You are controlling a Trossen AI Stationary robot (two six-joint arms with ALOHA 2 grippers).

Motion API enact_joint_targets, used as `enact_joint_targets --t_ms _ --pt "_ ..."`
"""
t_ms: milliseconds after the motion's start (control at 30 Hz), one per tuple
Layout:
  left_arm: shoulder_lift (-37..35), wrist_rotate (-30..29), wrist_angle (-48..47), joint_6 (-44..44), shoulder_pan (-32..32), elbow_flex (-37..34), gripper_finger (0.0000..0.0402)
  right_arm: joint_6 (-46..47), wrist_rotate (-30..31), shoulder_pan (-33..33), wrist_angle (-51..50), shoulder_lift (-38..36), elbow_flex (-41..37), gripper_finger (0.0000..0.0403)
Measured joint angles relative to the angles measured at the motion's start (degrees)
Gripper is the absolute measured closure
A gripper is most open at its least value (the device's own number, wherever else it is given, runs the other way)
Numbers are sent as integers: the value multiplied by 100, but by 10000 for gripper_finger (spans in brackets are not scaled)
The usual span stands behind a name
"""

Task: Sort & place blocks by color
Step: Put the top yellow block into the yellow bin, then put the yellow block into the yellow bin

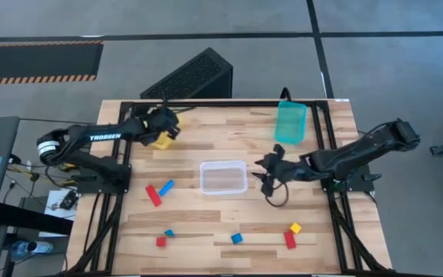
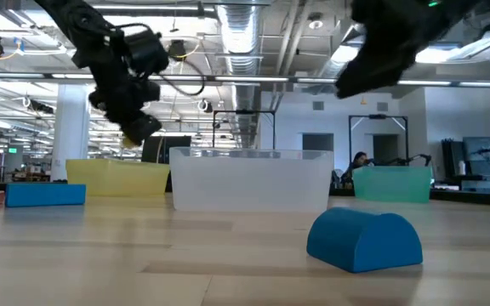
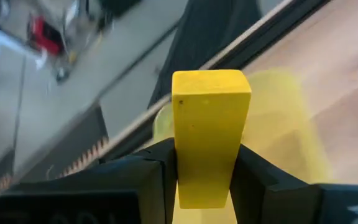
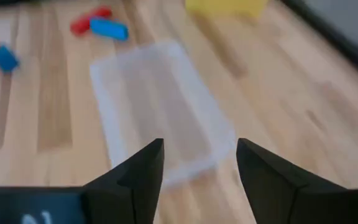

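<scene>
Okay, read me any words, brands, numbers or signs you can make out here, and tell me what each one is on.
"TROSSEN": white letters on the left arm, seen in the high view.
Small green sign far back in the room, low view: too small to read.
Nothing else is legible.

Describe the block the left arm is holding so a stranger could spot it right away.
Find the yellow bin at the table's far left corner. Above it the left gripper clamps a yellow bar block. It is the only block off the table; the others lie loose on the wood.

We can read only one word: "TROSSEN", in white letters along the left arm (image 1: 104, 138).
</scene>
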Motion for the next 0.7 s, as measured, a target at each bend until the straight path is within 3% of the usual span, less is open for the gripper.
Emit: enact_joint_targets --t_ms 333,567,700 --pt "16 1374 -370 -364 692 5 273 1947 -357 504 -2150 -623 0 199" --pt "16 1369 -366 -299 695 5 249 2809 -651 813 -3043 -355 -3 200" --pt "18 1342 -334 -139 552 5 228 3264 -1333 1065 -3348 -103 -2 196"
